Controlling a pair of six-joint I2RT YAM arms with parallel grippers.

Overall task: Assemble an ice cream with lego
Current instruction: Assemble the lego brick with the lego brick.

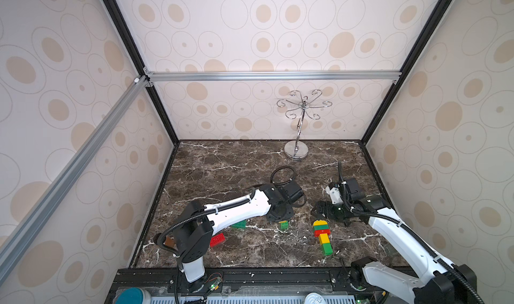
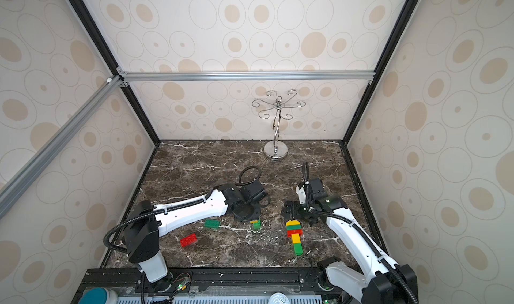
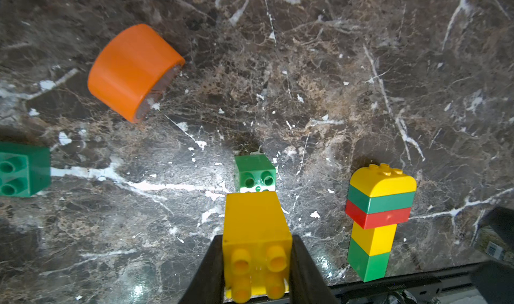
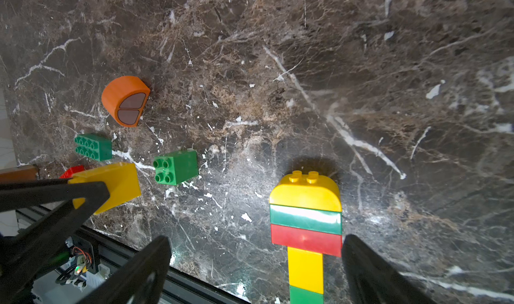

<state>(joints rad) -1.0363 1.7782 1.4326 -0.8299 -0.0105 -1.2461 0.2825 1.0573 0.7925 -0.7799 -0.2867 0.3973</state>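
- Left gripper (image 3: 257, 261) clamped a yellow brick (image 3: 256, 224) by its smooth sides; likely light, rigid, slippery.
- Right gripper (image 4: 256, 240) gaped empty over the stack (image 4: 306, 219), three o'clock from the green cube (image 1: 283, 225).

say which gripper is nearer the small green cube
Left. The left gripper, gripping a yellow brick, is right beside the green cube; the right gripper, open, is over by the stack.
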